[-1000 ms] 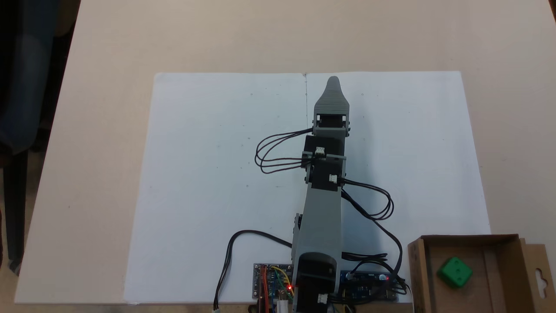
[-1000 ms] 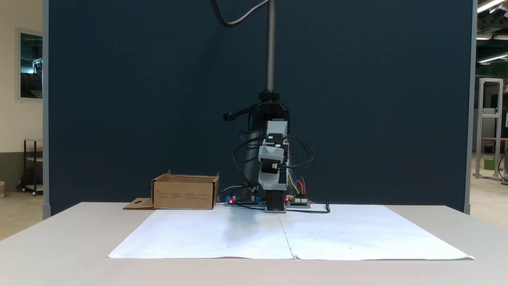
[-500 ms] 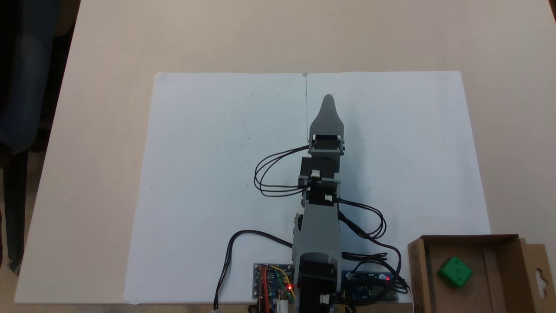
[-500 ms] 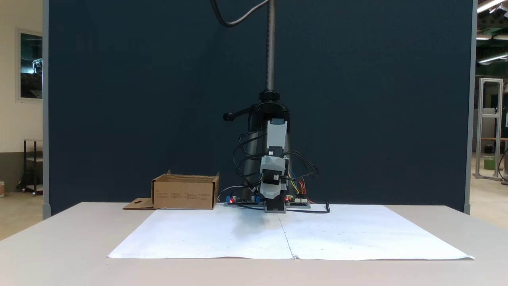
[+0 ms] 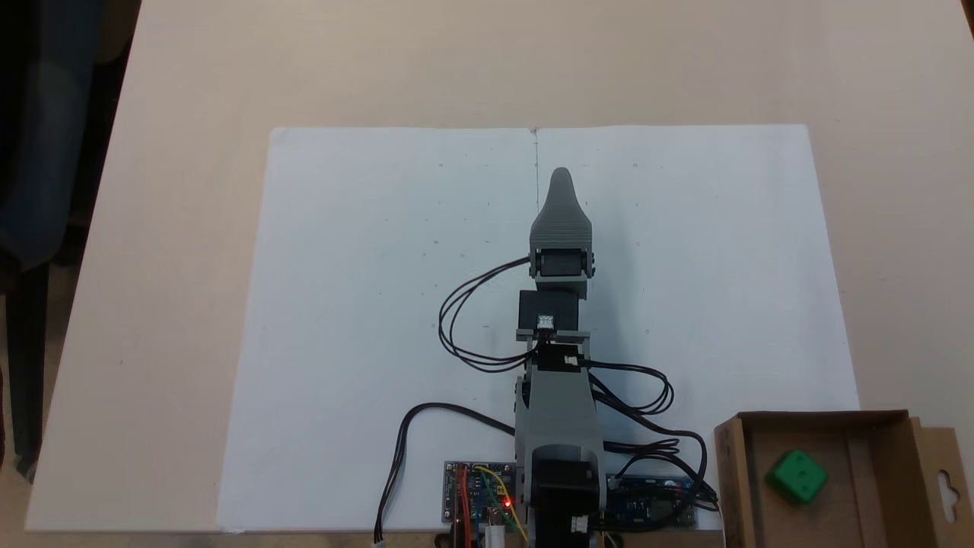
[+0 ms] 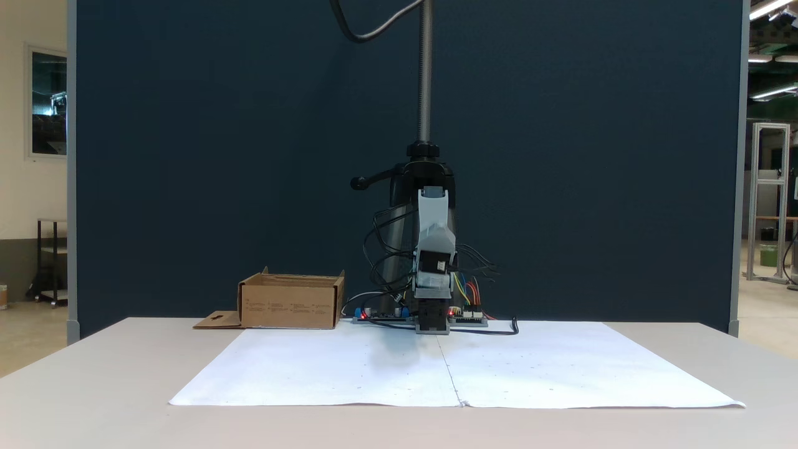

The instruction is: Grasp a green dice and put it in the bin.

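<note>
The green dice (image 5: pixel 797 476) lies inside the bin (image 5: pixel 822 418), a shallow brown cardboard box at the bottom right of a fixed view, with its hang-hole flap (image 5: pixel 946 483) spread to the right. From the front, in a fixed view, the bin (image 6: pixel 292 304) stands left of the arm's base and its wall hides the dice. My gripper (image 5: pixel 561 176) points away from the base over the white paper, far from the bin and holding nothing. Its jaws lie one behind the other, so only one grey tip shows. Seen head-on, the gripper (image 6: pixel 432 292) hangs low before the base.
Two white paper sheets (image 5: pixel 380 304) cover the middle of the beige table (image 5: pixel 190 114). Circuit boards (image 5: pixel 479 495) with lit red LEDs and looping black cables (image 5: pixel 472 320) sit beside the arm's base. A camera stand pole (image 6: pixel 425 75) rises behind it, before a dark blue partition (image 6: pixel 561 156).
The arm has folded back toward its base. The gripper tip has drawn in and shifted slightly left in the top-down view, and stays at about the same height. The dice stays in the bin.
</note>
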Motion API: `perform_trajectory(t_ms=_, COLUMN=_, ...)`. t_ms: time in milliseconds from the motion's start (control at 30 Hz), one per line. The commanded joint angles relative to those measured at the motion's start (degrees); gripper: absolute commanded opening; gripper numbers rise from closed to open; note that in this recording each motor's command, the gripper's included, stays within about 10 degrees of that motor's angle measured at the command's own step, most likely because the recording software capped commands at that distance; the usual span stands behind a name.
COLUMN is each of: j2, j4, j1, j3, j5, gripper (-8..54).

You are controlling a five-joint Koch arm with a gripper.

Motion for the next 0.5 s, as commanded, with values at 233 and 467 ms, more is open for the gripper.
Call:
perform_trajectory(t_ms=233, j2=6.7, j4=-16.0, j1=0.6, j3=5.0, j5=2.0, gripper=44.1)
perform_trajectory(t_ms=467, j2=6.7, j4=-16.0, j1=0.5, j3=4.9, j5=1.8, gripper=44.3)
